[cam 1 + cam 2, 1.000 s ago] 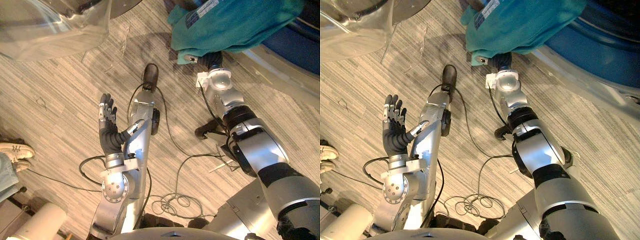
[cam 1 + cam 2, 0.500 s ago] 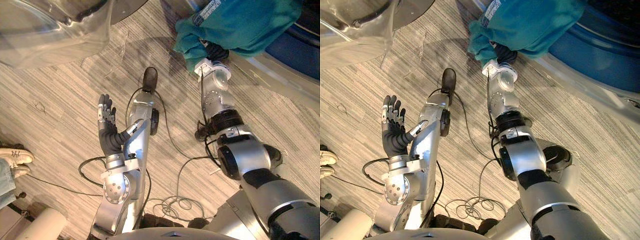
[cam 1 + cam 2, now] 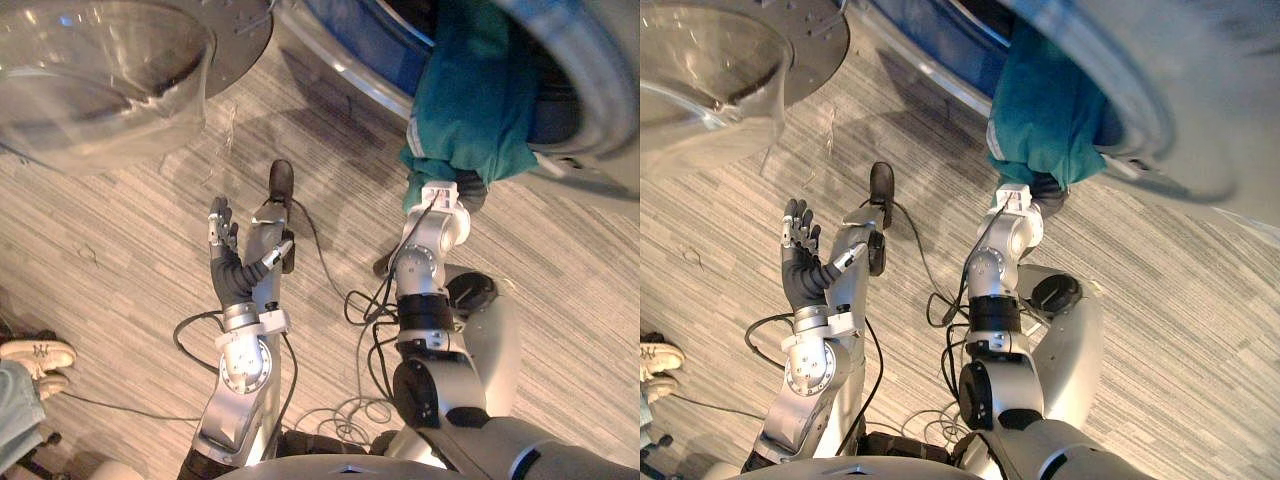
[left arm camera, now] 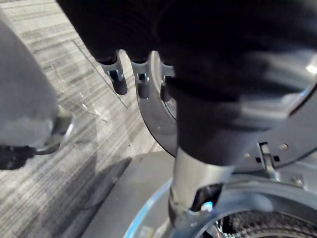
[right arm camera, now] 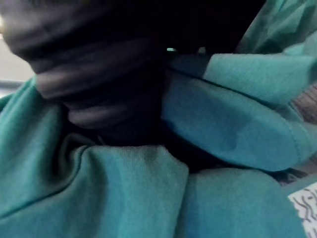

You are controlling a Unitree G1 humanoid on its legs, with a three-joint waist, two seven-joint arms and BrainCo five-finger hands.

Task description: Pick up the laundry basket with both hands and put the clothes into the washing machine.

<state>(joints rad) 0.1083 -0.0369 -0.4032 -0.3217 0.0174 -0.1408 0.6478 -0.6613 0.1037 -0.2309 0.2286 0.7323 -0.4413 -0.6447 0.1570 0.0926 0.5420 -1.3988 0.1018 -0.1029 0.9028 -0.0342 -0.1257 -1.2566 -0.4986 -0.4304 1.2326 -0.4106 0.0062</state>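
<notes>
— Left of the washing machine (image 3: 598, 100), why is the left hand (image 3: 220, 228) raised?
— It's spread flat and holds nothing; probably just kept clear.
— And the teal garment (image 3: 470, 110)?
— It hangs half out of the machine's opening. The right hand (image 5: 109, 79) is buried under it, likely pushing it in; its fingers grip the cloth.

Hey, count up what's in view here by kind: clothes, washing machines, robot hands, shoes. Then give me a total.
Teal garment: 1
Washing machine: 1
Robot hands: 2, the left hand held open over the floor and the right hand buried in the garment
White shoes of a person: 2
Total: 6
</notes>
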